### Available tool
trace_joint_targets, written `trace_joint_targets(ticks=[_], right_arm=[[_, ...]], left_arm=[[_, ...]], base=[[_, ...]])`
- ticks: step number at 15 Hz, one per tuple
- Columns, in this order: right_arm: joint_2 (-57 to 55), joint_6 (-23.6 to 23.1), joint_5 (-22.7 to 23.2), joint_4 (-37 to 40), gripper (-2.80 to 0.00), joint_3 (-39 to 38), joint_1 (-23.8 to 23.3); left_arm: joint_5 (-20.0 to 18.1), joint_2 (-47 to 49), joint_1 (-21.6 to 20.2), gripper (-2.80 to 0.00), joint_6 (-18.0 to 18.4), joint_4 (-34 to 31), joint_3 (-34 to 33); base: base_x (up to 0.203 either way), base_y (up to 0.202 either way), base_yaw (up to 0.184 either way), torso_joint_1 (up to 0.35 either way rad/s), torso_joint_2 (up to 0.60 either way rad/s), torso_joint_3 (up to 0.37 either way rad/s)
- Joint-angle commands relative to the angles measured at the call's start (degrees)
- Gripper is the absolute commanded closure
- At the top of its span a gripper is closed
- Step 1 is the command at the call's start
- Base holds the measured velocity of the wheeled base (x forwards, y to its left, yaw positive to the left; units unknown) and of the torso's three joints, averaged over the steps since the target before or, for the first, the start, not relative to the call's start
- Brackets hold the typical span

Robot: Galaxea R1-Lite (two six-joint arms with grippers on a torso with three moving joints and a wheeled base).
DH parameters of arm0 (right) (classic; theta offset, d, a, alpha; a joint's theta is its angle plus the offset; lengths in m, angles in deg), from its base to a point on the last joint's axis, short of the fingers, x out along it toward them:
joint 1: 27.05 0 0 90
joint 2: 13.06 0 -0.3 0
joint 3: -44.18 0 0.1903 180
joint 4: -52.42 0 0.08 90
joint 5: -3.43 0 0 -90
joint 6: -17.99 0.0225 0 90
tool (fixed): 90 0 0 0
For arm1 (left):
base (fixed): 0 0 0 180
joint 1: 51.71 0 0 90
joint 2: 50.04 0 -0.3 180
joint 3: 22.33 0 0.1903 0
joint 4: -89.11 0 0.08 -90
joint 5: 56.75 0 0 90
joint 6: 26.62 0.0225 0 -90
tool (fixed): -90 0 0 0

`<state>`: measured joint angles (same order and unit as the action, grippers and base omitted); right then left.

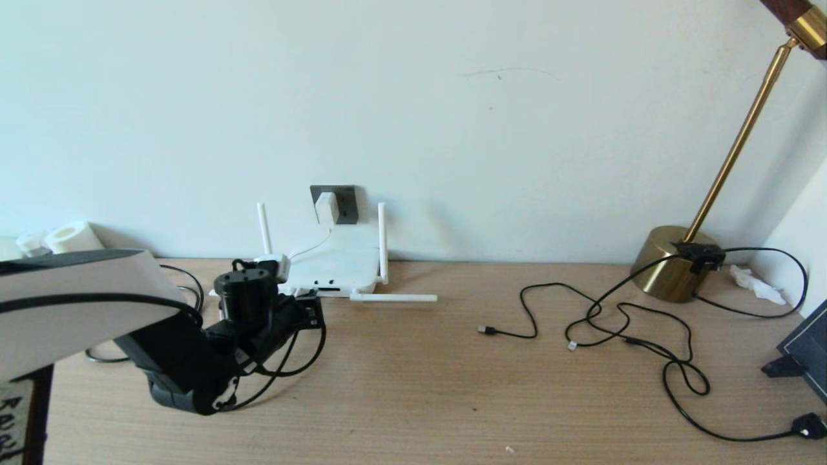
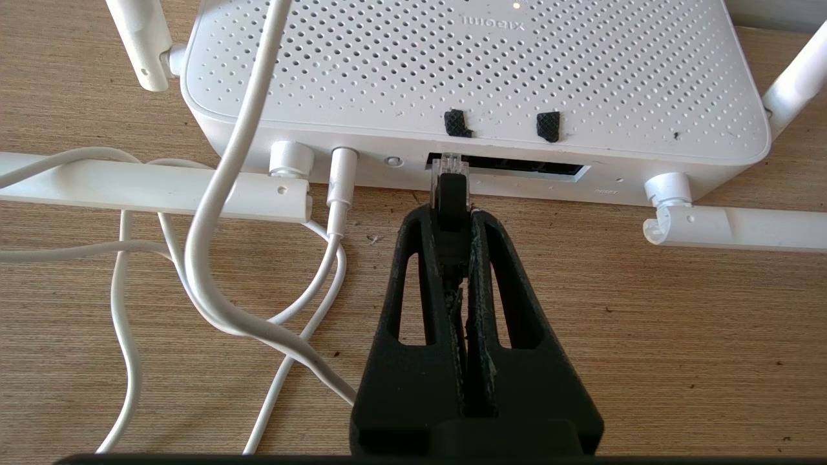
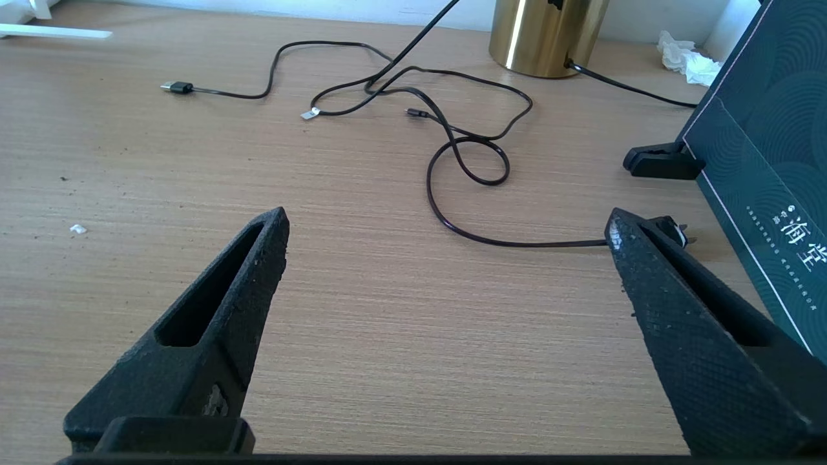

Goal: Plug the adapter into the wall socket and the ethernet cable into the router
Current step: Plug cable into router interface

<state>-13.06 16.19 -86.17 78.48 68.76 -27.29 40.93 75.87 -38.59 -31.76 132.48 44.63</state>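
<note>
The left gripper (image 2: 452, 213) is right down at the front edge of the router (image 2: 478, 71), fingers pinched tight on the black sleeve of the ethernet cable (image 2: 450, 194), and the clear tip of that plug sits at the mouth of the dark port slot, at its end nearest the round button; how deep it has gone in cannot be told from here. From the head view, the left gripper (image 1: 309, 310) is low over the wooden table (image 1: 413, 387), in front of the router (image 1: 336, 265), which sits against the wall with two antennas upright and one lying flat on the wood. Up behind it, the adapter (image 1: 327, 206) is seated in the wall socket (image 1: 342, 201), its thin white cord (image 2: 226, 194) trailing down across the router's top and looping on the table beside a white plug already in the router's front edge. Over on the other side, the right gripper (image 3: 446, 258) hangs above bare table with its fingers spread wide and nothing between them, well apart from the router, with thin black cables (image 3: 452, 129), a brass lamp base (image 3: 543, 32) and a dark green box (image 3: 762, 161) ahead of it.
</note>
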Motion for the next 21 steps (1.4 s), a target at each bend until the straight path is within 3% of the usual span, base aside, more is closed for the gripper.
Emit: trace_joint_targets(ticks=[1,21], right_arm=[[-0.09,-0.05,0.04,0.03,-2.8,0.02,-0.02],[-0.09,-0.05,0.04,0.03,-2.8,-0.06,0.06]], left_arm=[[0.05,-0.05,0.05,0.0,-0.04,0.42,0.0],[0.05,0.13,0.07,0.0,-0.04,0.42,0.09]], base=[[0.0,0.0,0.0,0.0,0.0,0.0],[0.0,0.0,0.0,0.0,0.0,0.0]])
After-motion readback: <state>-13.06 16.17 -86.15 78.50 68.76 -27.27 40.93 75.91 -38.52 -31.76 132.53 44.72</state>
